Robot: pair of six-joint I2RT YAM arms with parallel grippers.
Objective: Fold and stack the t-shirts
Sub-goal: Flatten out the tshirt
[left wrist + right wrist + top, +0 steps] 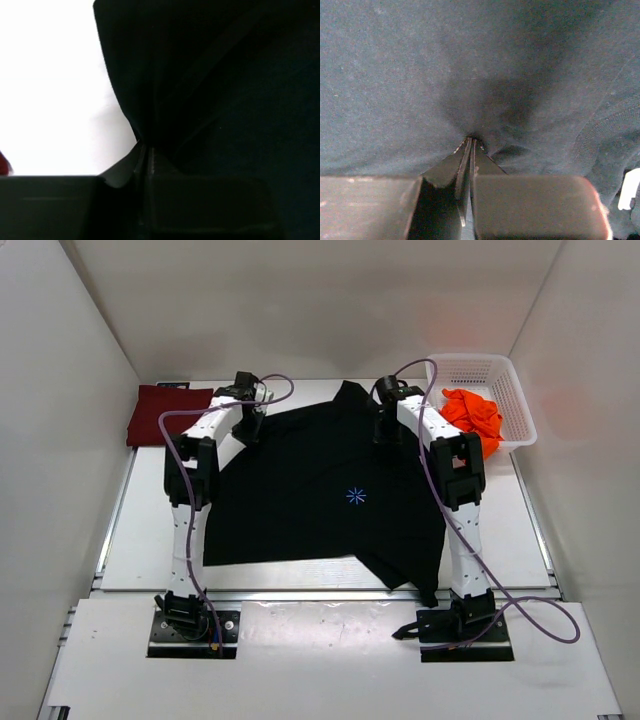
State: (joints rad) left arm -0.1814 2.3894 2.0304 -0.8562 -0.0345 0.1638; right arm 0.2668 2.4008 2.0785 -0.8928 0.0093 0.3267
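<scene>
No words, numbers or brand names can be read in any of the three views. The only sign is a small blue starburst mark (356,496), thin rays spreading from one centre. It stands on the black t-shirt (290,510), which lies spread on the table (140,540), and it sits near the middle of the cloth. Both wrist views show mostly plain cloth.

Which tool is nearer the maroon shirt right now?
Left. The left tool pinches the black shirt at its edge, just right of the maroon shirt; the right tool grips it farther right, beside the white basket.
</scene>
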